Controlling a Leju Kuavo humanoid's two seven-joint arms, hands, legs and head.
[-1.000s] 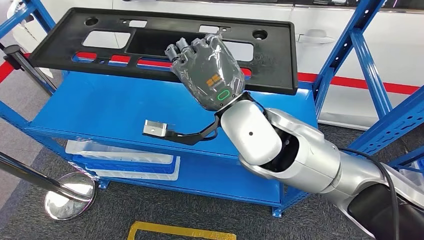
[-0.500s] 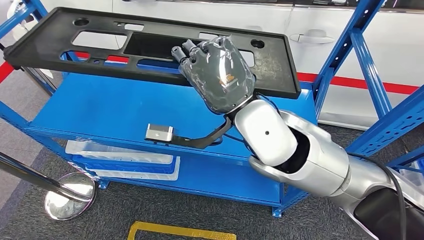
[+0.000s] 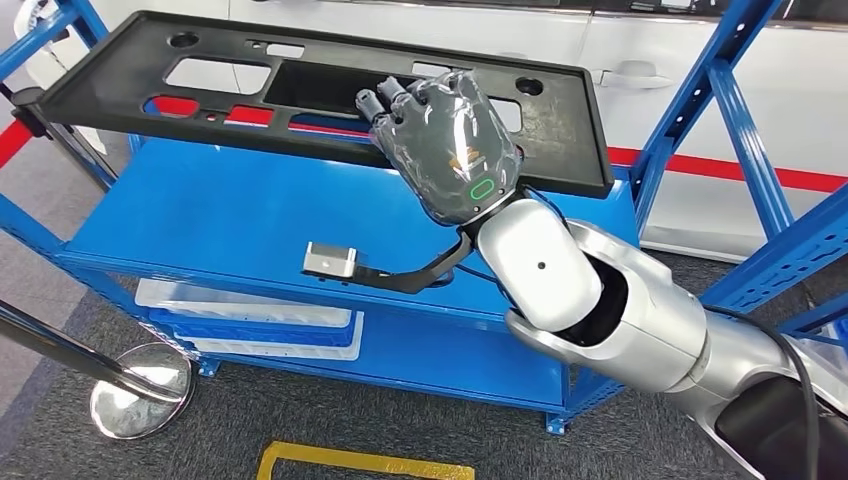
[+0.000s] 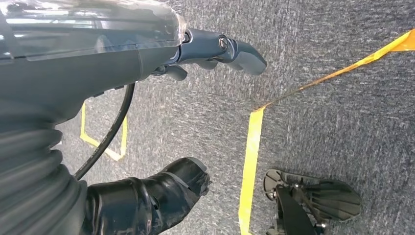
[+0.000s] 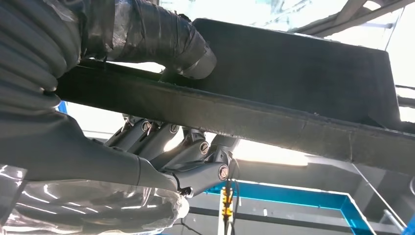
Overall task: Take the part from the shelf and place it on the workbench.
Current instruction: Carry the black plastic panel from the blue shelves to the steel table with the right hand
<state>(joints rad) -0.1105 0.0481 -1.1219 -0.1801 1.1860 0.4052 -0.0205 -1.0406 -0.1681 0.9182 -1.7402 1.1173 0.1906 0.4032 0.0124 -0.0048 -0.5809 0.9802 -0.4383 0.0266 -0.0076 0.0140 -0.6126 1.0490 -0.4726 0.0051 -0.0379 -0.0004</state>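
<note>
part | right robot hand grips its near edge | above blue shelf

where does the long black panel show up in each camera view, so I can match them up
Head view: black panel spans the upper picture, above the blue shelf, right hand gripping its near edge.
Right wrist view: panel's edge crosses the picture, thumb and fingers either side.
Left wrist view: not in it.
Shared landmark: the right hand.
</note>
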